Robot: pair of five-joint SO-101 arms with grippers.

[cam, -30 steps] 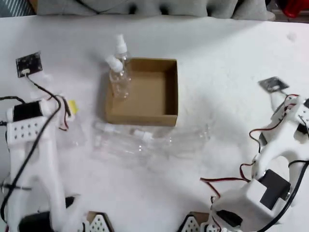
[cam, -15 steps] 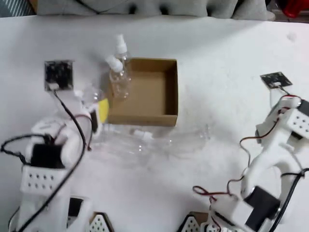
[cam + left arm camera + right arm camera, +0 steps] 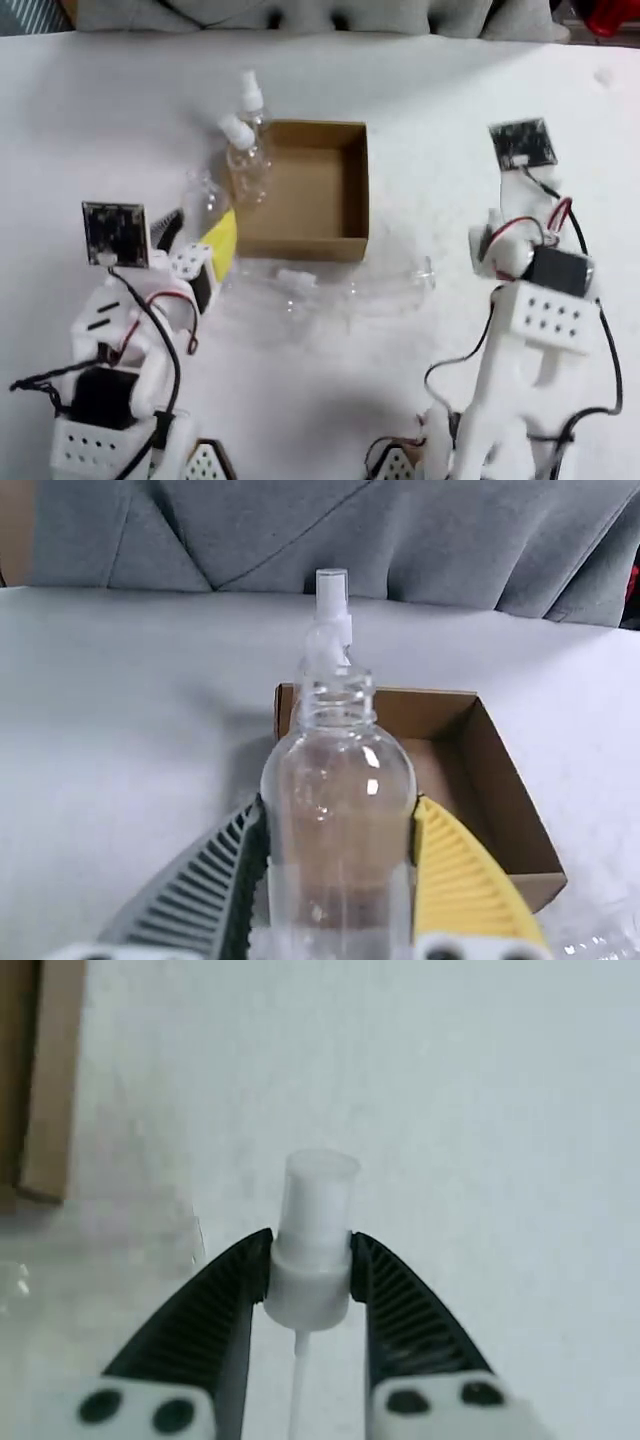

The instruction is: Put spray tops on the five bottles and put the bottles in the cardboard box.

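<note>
Swung toward box (image 3: 300, 246), left hand (image 3: 338, 815) clamped on bottle (image 3: 338, 750), right hand (image 3: 308, 1243) clamping spray top (image 3: 318, 1200)

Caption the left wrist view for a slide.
Left gripper shut on a topless clear bottle, with the cardboard box just beyond it.

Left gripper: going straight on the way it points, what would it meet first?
Probably the near corner of the cardboard box, struck by the open bottle that the left gripper holds. A capped bottle stands just behind; depth is unclear.
</note>
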